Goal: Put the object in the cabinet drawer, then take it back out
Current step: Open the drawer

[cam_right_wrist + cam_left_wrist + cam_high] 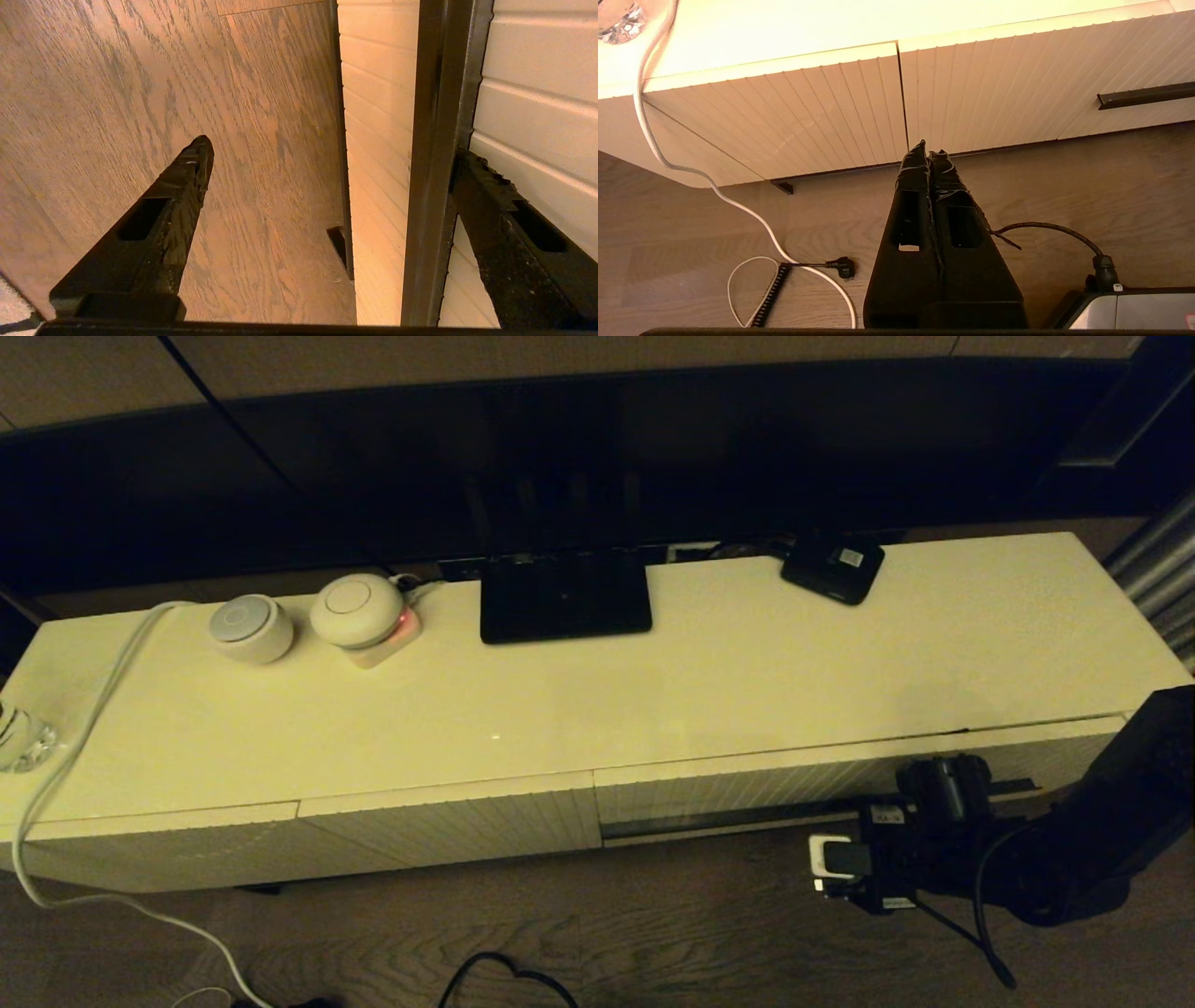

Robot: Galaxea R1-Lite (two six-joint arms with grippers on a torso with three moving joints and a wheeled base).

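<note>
The black umbrella is out of view in every frame. The cabinet drawer [747,789] looks pushed in, with only a thin dark line along its top edge, and its interior is hidden. Its ribbed cream front carries the long dark handle slot [728,818]. My right gripper [943,782] is at the right end of that slot. In the right wrist view the right gripper [331,149] is open: one finger [187,186] hangs over the wooden floor, while the other [486,196] lies against the handle strip [434,140]. My left gripper [927,148] is shut and empty, low before the cabinet.
On the cabinet top sit a flat black stand base [565,593], a small black box with a white label [833,567], two round white devices [250,627] [358,609] and a glass piece [19,737]. A white cable [84,728] runs down to the floor. The shorter ribbed panel [448,821] is left of the drawer.
</note>
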